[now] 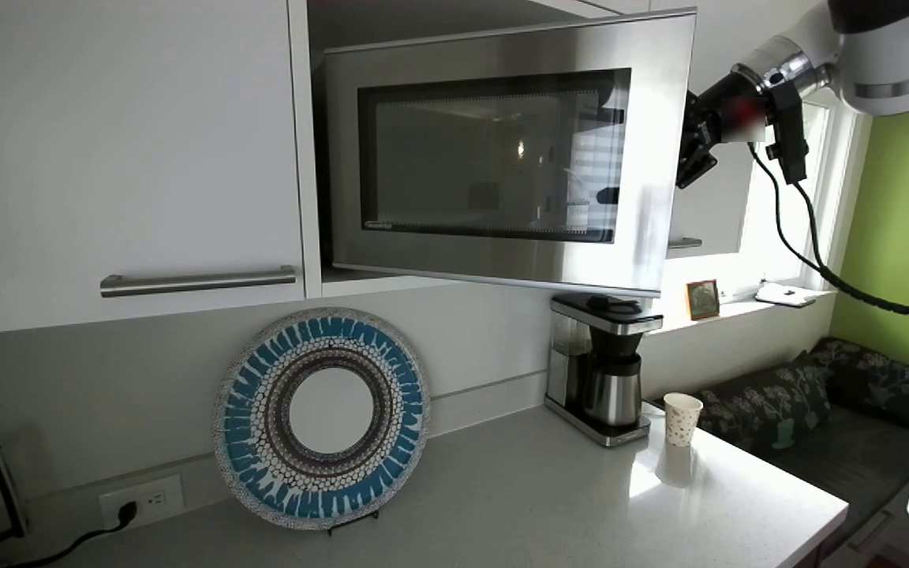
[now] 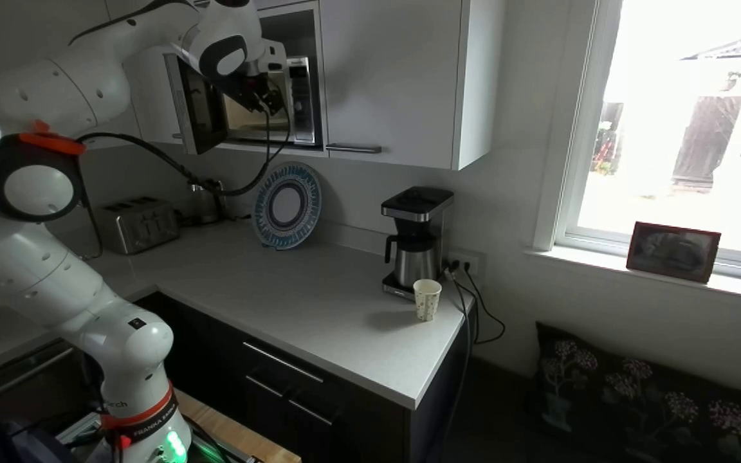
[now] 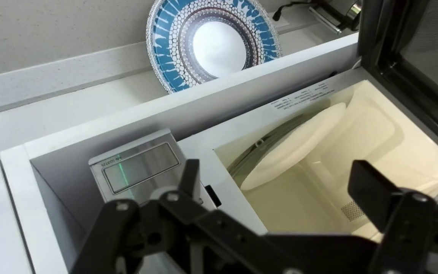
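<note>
Wrist view: fingers (image 3: 369, 194) set wide apart, lower half, before the open microwave (image 3: 242, 123), which fills centre to right. Its door (image 3: 424, 57) stands swung out, upper right; white plate (image 3: 299, 146) inside, right of centre. In an exterior view: paper cup (image 2: 427, 302) on the table (image 2: 312, 296), right of centre, near the coffee maker (image 2: 415, 260).

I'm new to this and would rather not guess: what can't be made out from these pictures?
Gripper: in an exterior view, the open microwave door partly covers it.
Kettle: in an exterior view, cut off by the left edge.
Printed label: in the wrist view, too small to read.
Framed picture: in an exterior view, too dark and blurred to identify.
Paper cup: in both exterior views, its wall hides the inside bottom.
</note>
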